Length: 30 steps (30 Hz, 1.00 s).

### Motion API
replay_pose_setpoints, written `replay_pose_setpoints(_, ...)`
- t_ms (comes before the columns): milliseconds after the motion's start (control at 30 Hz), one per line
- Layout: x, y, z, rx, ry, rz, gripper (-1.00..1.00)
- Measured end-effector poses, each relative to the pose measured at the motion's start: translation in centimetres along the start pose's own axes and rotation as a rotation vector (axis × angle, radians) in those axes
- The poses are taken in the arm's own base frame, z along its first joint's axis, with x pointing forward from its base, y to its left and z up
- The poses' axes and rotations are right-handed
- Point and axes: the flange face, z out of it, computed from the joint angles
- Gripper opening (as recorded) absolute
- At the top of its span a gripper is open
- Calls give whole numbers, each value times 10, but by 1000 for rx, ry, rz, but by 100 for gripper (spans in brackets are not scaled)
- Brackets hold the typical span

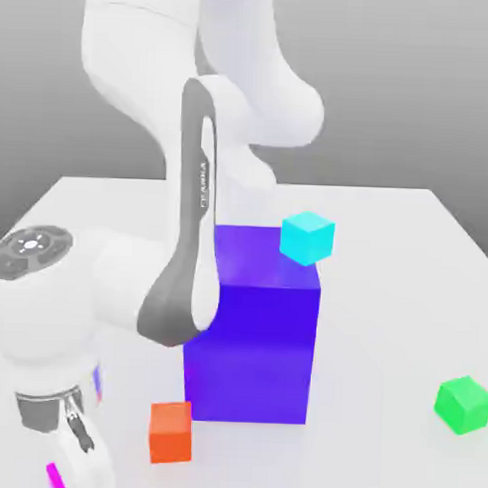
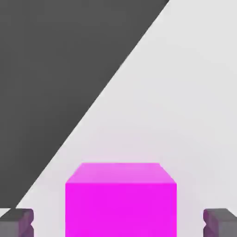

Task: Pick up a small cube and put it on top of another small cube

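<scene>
Fingers (image 2: pixel 18 222) spread wide either side of magenta cube (image 2: pixel 120 201), green cube (image 1: pixel 464 404) well apart.

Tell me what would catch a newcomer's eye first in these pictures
The big purple block at the table's centre stands out first, partly behind the white arm, with a cyan cube at its far corner and an orange cube in front. In the hand view, the magenta cube sits between the open fingertips. The green cube sits alone at the exterior view's right.
</scene>
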Motion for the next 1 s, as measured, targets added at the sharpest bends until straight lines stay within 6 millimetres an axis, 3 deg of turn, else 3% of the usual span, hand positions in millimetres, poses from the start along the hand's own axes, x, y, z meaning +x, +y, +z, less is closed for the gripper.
replay_pose_setpoints(167, 0, 0, 0, 1, 0, 1, -100)
replay_pose_setpoints(300, 0, 0, -48, 1, 0, 0, -100)
replay_pose_setpoints(333, -15, -1, -57, 1, -3, -35, -100)
replay_pose_setpoints(500, -140, 6, -75, 3, -19, -339, -100)
replay_pose_setpoints(633, -238, 34, -86, 3, -25, -594, -100)
replay_pose_setpoints(800, -356, 102, -99, 3, -22, -946, -100)
replay_pose_setpoints(933, -445, 187, -105, 1, -7, -1278, -100)
replay_pose_setpoints(1000, -462, 206, -87, 2, -2, -1350, -100)
